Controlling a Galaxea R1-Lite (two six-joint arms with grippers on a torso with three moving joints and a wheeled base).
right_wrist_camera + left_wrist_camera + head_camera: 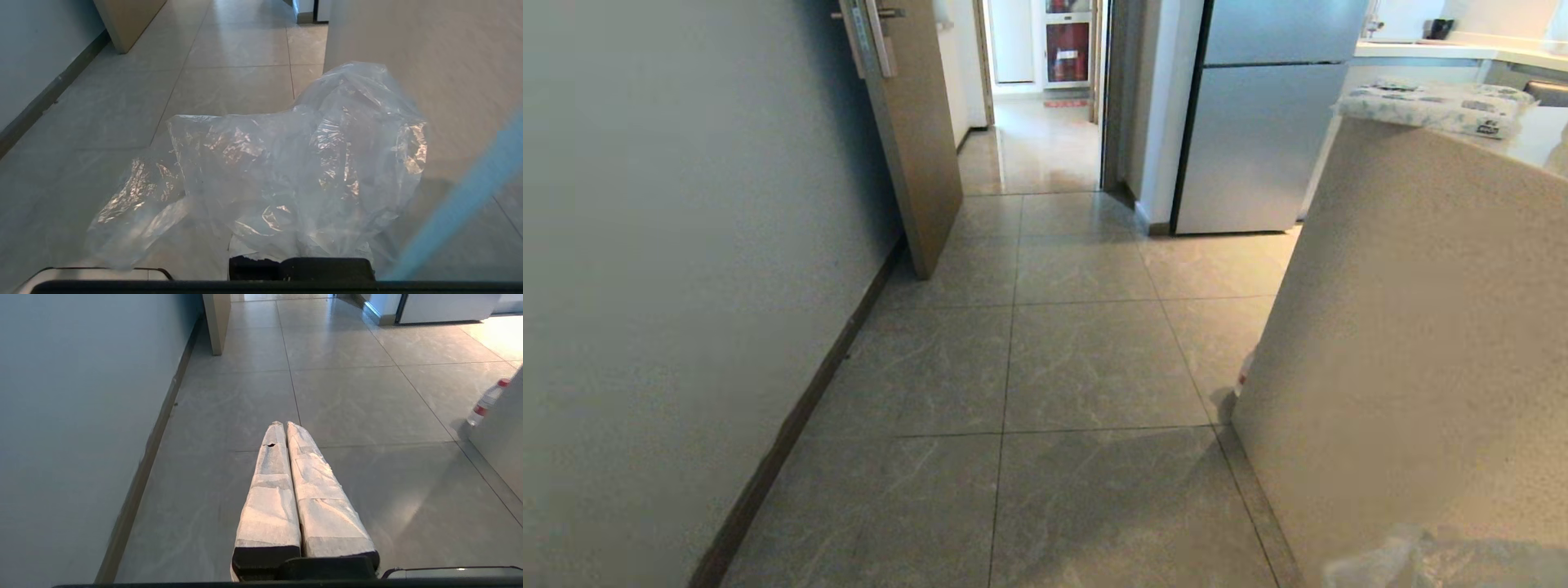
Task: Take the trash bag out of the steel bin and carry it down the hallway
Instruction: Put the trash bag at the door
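Note:
The trash bag [302, 163], clear crinkled plastic, billows over my right gripper and hides its fingers; its folds gather at the gripper's black base [302, 267]. A pale corner of the bag [1380, 563] shows at the head view's bottom right. My left gripper [282, 424] hangs above the floor, its white-wrapped fingers [314, 490] shut together on nothing. The hallway [1094, 367] of grey marble-look tiles runs ahead. The steel bin is out of view.
A pale wall with a dark baseboard [792, 425] lines the left. A half-open wooden door [915, 139] stands ahead, a steel fridge [1258, 122] at the back right. A beige counter side [1413, 327] is close on the right, with a plastic bottle [486, 402] at its foot.

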